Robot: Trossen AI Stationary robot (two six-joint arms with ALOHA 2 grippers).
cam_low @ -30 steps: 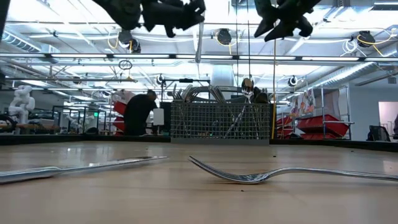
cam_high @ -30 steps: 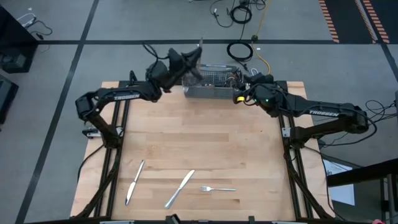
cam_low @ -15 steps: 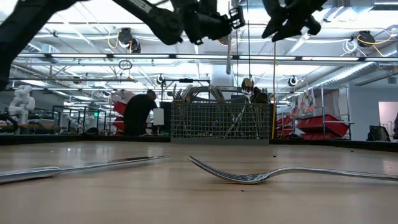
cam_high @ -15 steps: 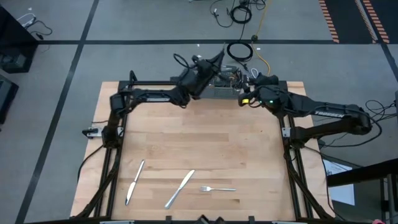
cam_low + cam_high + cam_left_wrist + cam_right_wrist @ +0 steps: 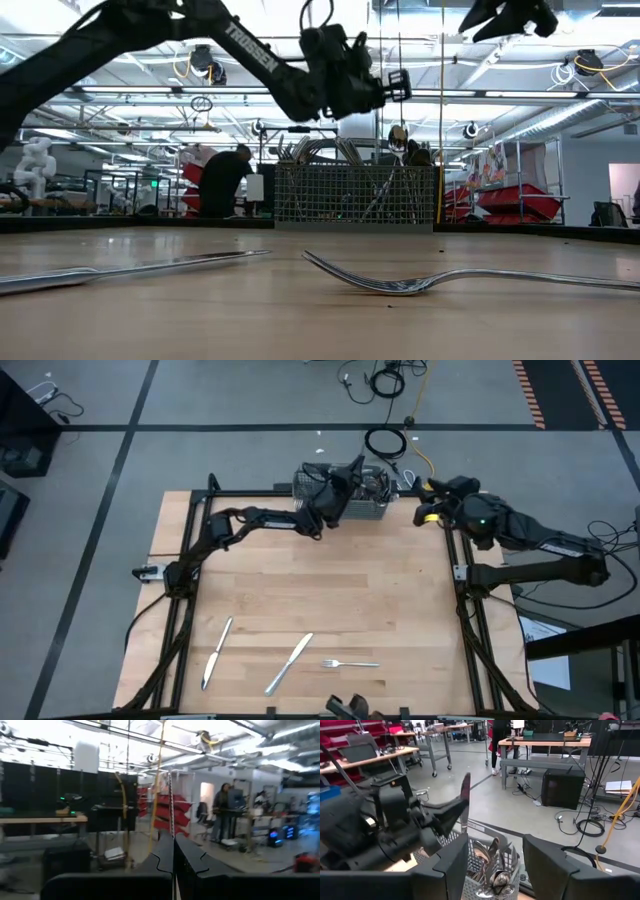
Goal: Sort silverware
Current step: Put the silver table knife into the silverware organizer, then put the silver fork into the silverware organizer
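Low view: white "TROSSEN" lettering runs along the left arm, whose gripper (image 5: 385, 88) hangs clenched above the wire basket (image 5: 355, 196) at the desk's (image 5: 320, 595) far edge. The basket holds a crowd of silverware (image 5: 492, 862), handles and spoon bowls upright. The right gripper (image 5: 428, 515) waits beside the basket, fingers apart, holding nothing. On the desk's near side lie two knives (image 5: 216, 653) (image 5: 289, 662) and a fork (image 5: 350, 663).
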